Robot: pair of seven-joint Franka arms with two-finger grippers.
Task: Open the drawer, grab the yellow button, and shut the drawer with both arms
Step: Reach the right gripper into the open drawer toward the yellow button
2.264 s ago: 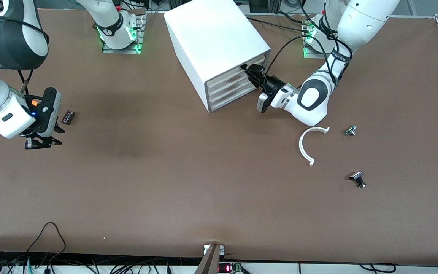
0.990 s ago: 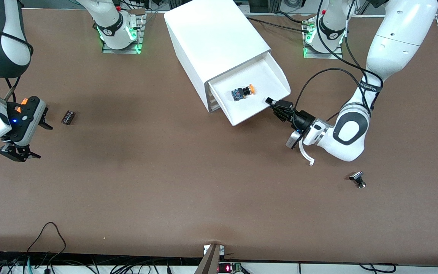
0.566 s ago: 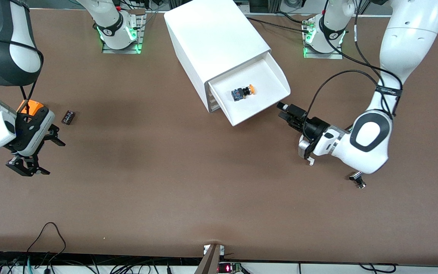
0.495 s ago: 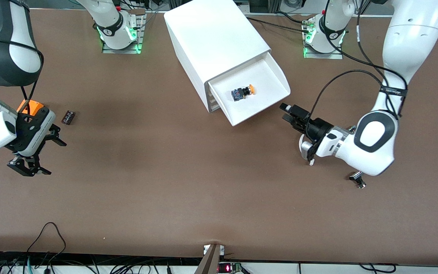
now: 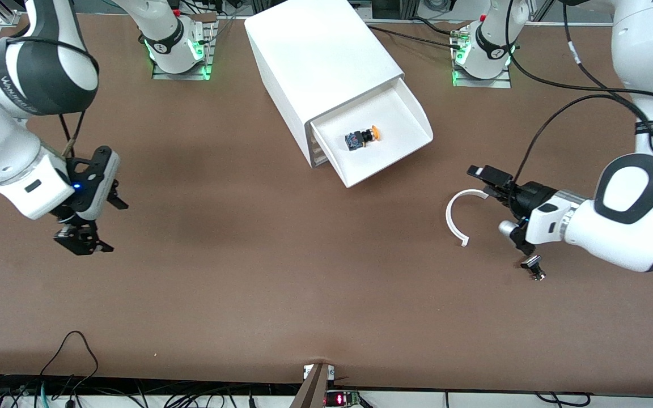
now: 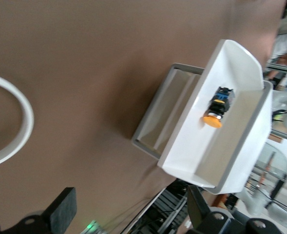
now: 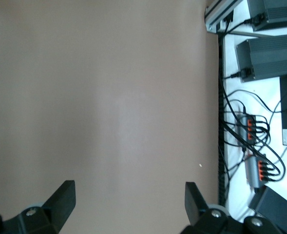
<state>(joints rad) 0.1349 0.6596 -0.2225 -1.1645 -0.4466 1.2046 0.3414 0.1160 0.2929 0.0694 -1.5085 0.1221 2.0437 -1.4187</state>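
The drawer [image 5: 380, 136] stands pulled out of the cabinet [image 5: 318, 62], and the button [image 5: 364, 136] lies on its side inside it. The left gripper [image 5: 488, 180] hangs beside the white ring [image 5: 456, 215], jaws spread, holding nothing. The right gripper [image 5: 80, 241] hovers over bare table [image 5: 281, 272] toward the right arm's end, jaws wide and empty.

We have pulled the drawer [image 5: 386, 136] out of the cabinet [image 5: 318, 62], baring the button [image 5: 364, 136] inside. Our left gripper [image 5: 488, 180] has let go of the front and drawn back, fingers spread, over the white arc [image 5: 456, 212]. Our right gripper [image 5: 83, 241] has shifted toward the middle of the surface [image 5: 281, 272].
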